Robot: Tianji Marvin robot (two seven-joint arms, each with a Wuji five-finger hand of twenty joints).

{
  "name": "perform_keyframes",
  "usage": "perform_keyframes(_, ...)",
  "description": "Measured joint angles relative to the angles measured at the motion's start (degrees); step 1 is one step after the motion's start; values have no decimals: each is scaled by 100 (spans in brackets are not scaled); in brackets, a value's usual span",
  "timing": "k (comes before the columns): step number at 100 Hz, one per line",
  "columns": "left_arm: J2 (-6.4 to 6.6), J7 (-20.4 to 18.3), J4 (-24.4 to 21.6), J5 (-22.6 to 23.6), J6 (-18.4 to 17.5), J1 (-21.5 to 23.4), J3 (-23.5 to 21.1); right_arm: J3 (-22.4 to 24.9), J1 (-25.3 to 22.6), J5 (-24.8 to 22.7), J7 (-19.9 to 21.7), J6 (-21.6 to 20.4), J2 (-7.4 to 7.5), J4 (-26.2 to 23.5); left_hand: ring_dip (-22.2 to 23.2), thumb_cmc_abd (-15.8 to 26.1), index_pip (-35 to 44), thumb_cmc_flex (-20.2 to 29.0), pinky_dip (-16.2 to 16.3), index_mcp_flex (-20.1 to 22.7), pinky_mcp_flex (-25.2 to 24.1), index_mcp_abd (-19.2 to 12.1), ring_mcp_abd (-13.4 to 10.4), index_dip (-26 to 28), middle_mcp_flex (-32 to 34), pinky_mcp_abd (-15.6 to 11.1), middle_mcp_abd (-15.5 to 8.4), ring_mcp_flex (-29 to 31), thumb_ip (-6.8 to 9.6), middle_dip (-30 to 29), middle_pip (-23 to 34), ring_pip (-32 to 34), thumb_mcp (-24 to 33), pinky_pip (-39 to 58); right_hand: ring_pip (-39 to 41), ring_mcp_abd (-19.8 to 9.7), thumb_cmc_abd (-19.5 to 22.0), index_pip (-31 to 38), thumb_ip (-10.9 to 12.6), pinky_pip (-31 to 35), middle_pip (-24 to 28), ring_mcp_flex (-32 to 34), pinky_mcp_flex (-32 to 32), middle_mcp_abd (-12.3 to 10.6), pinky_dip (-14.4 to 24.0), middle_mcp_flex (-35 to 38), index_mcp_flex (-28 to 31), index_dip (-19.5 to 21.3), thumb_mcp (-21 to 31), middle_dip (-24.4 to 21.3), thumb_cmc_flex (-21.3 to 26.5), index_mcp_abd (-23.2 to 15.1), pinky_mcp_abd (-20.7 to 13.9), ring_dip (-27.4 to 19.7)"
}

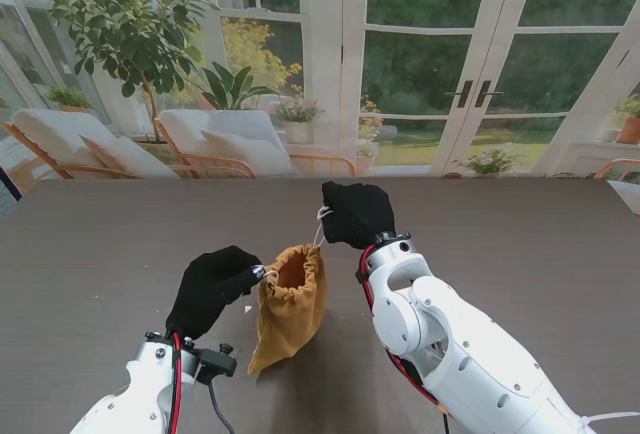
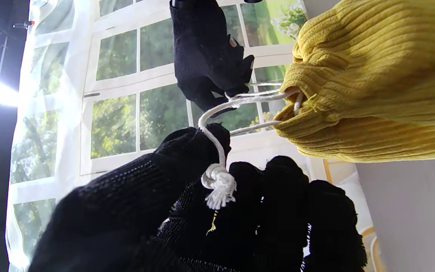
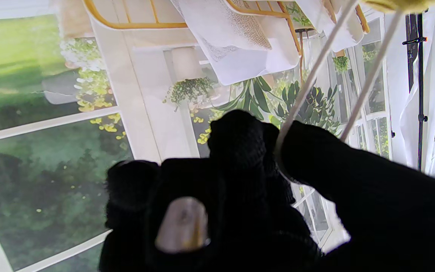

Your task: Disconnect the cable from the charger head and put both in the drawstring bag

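Your left hand [image 1: 212,289] sits nearest you, at about 9 o'clock of the drawstring bag [image 1: 290,306], fingers curled and clamped on the knotted end [image 2: 218,184] of the white cord [image 2: 240,101]. The left wrist view shows that cord looped over one fingertip [image 2: 196,145], the frayed knot hanging just past it. The bag hangs in the air by its cords between your two hands, mouth [image 1: 293,266] up and partly open, its body sagging toward 7 o'clock.

Farther out, at roughly 1 o'clock of the bag, your right hand [image 1: 355,213] is closed on the other pair of cord strands [image 3: 312,71]; the right wrist view shows them running taut from between thumb and fingers up toward the bag's rim.

I see neither the cable nor the charger head anywhere on the table, so I judge they are already inside, and you are at the closing step.

The bag is ribbed, soft cloth: light, floppy, with no stiffness to resist a pull, so it will likely swing rather than cinch if only one side draws. The cord is thin and smooth and may slip through gloved fingers. Keep the knot behind your left finger as a stop, hold the right strands close to the fingers, and pull toward 9 and 3 o'clock evenly.
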Motion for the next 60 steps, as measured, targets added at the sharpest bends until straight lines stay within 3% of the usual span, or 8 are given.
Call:
perform_keyframes(20,-3,-16,59,88,-60,-41,19,4,-1,-9,-5,-15,0,0,-4,131,-300,505,0,-10,-80,131,0,-15,-25,-2,49,-25,-66,99,-481,-6,-568,0,0,-1,0,-5,0,0,-2,0,0,0,0,0,2,15,0,0,0,-1,-1,0)
perform_keyframes(39,-6,3,98,46,-180,-60,25,15,-7,-12,-5,-36,0,0,-4,151,-318,647,0,-28,-82,143,0,-50,-25,-5,57,-26,-66,159,-535,-6,-743,0,0,-1,0,-7,0,0,-4,0,0,0,0,0,3,16,-1,0,0,-1,-1,0)
perform_keyframes(60,-70,384,122,40,-277,-82,90,27,-15,-14,-11,-56,1,-3,-4,210,-272,863,11,-150,-82,181,5,-45,-25,-6,61,-26,-67,247,-489,-6,-994,0,0,-1,0,-10,0,0,-5,0,0,0,0,0,3,17,-1,0,0,-1,-1,0)
